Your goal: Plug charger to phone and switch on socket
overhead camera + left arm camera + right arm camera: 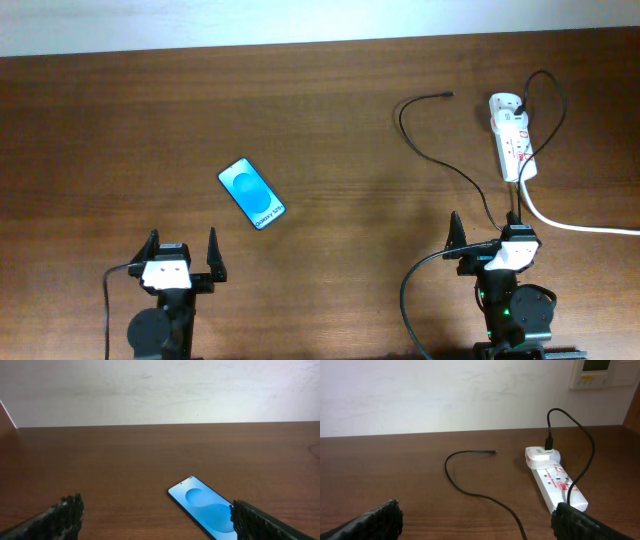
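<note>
The phone (252, 193) lies flat on the wooden table, blue screen up, left of centre; it also shows in the left wrist view (205, 507). The charger, a thin black cable (432, 155), loops from the socket (511, 137) at the far right to a free connector tip (446, 96). In the right wrist view the cable (470, 492), its tip (493, 452) and the socket (555, 480) show ahead. My left gripper (181, 250) is open and empty, just in front of the phone. My right gripper (485, 233) is open and empty, in front of the socket, with the cable running below its fingers.
A thick white cord (570, 222) runs from the socket off the right edge. A wall stands behind the table's far edge, with a white wall panel (597, 372) at the upper right. A black arm cable (410, 295) curves beside the right arm.
</note>
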You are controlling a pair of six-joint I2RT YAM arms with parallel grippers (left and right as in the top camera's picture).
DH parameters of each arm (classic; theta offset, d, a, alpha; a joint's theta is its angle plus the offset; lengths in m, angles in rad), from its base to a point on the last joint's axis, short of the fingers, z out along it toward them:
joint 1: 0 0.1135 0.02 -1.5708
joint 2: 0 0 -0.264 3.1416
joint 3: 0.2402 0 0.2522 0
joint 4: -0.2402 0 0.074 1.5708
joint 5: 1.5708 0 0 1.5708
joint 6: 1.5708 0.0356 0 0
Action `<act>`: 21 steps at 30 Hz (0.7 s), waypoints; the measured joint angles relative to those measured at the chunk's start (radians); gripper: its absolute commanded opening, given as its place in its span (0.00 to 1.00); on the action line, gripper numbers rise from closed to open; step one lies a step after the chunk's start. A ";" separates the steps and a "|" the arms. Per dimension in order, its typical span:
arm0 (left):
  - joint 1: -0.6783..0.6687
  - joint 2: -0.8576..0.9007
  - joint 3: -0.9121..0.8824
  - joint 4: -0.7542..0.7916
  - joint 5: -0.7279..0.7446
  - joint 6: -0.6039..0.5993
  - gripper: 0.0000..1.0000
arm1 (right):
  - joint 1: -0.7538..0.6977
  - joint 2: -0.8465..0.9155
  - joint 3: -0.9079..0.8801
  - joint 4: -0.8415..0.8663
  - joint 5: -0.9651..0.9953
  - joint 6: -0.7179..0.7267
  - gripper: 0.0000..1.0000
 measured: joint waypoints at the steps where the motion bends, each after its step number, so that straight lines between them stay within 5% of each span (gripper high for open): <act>1: 0.000 0.000 0.001 -0.002 0.012 0.000 0.99 | 0.000 0.000 0.000 0.000 0.000 0.000 0.98; 14: 0.000 0.034 0.138 -0.219 0.060 -0.041 0.99 | 0.000 0.000 0.000 0.000 0.000 0.000 0.98; 21: 0.000 0.246 0.321 -0.286 0.060 -0.042 0.99 | 0.000 0.000 0.000 0.000 0.000 0.000 0.98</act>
